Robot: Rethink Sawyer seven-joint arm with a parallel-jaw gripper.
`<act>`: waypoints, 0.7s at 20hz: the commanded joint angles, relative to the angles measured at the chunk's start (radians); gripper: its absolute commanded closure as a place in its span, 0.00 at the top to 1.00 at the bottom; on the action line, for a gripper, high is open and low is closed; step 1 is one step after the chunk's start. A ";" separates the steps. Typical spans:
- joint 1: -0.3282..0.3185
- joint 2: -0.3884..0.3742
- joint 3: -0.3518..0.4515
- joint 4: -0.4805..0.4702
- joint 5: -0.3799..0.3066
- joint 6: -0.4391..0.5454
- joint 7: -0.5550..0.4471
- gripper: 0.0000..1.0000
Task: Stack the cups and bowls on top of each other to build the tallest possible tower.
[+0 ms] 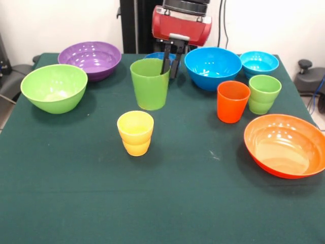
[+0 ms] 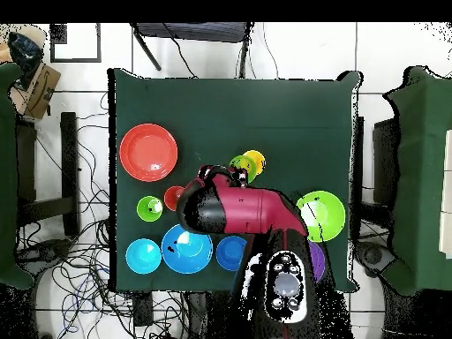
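My gripper [image 1: 170,68] reaches down at the right rim of the upright green cup [image 1: 150,86], one finger inside and one outside, shut on its wall. In front of it stands the yellow cup [image 1: 135,133]. To the right are the orange cup [image 1: 233,101] and the light green cup [image 1: 264,94]. The bowls stand singly: purple [image 1: 90,59], lime green [image 1: 54,87], blue [image 1: 213,67], turquoise [image 1: 259,63] and orange [image 1: 284,145]. The dark blue one [image 1: 155,56] is half hidden behind the green cup. No tower shows. In the overhead view the arm [image 2: 243,210] covers the gripper.
Everything but the green cup, held in the air, rests on a dark green cloth-covered table [image 1: 76,203]. The orange bowl sits close to the table's right edge in the front view. Cables and chairs [image 2: 35,159] surround the table in the overhead view.
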 commanded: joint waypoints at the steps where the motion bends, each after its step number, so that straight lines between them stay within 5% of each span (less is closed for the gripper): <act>1: -0.139 -0.028 0.183 0.031 0.053 0.333 -0.092 0.00; 2: -0.154 -0.017 0.196 0.025 0.086 0.406 -0.084 0.00; 14: -0.193 -0.017 0.251 0.035 0.049 0.417 -0.074 0.00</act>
